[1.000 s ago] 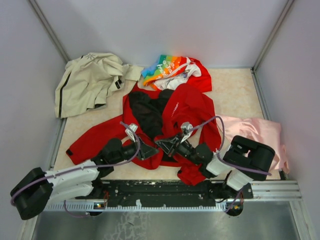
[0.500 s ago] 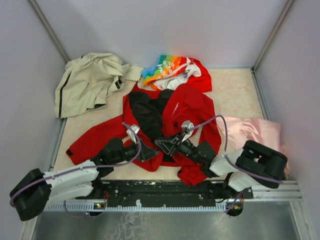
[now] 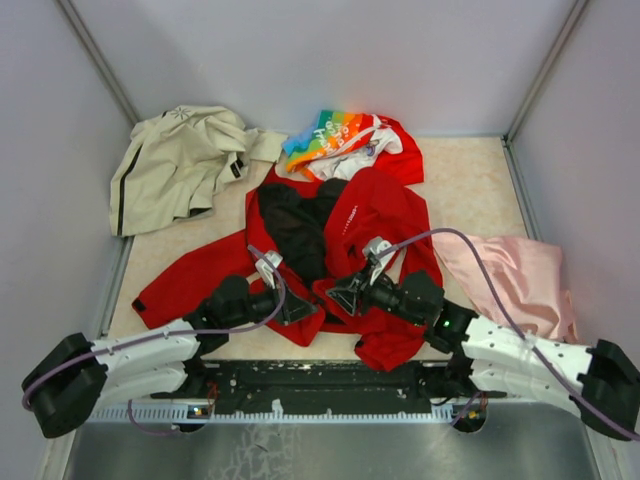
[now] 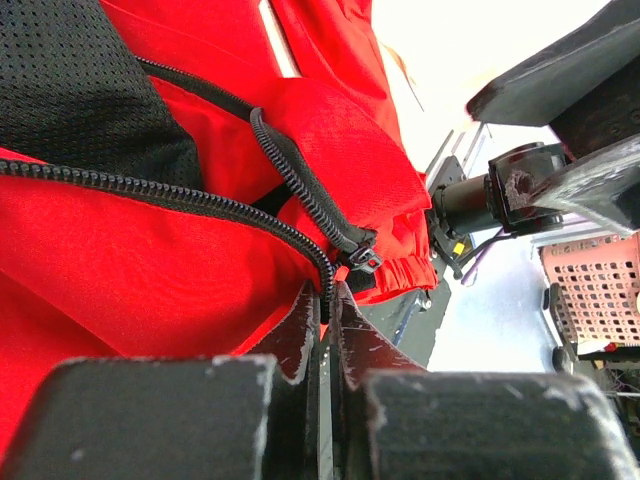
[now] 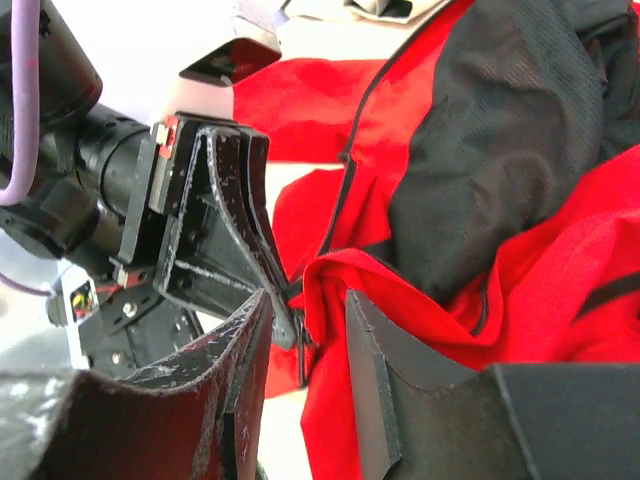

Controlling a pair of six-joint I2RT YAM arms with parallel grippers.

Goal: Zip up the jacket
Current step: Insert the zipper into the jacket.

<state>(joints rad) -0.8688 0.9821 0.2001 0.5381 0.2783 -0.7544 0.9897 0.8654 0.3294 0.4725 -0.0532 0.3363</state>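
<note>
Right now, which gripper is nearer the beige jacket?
Left. The left gripper is at the hem of the red jacket, to the near right of the beige jacket; the right gripper is farther right.

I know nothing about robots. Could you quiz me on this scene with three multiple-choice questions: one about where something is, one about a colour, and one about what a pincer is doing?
1. Where does the beige jacket lie on the table?
A. at the far left
B. at the near right edge
C. between the two arms

2. What colour is the cloth to the right of the red jacket?
A. blue
B. pink
C. green

3. What is the left pincer doing?
A. hanging wide open
B. shut on the red jacket at its zipper
C. holding the cloth

Answers:
1 A: the top view shows it by the far left wall.
2 B: it is pale pink.
3 B: the left wrist view shows its fingers pressed together where the black zipper line ends.
</note>
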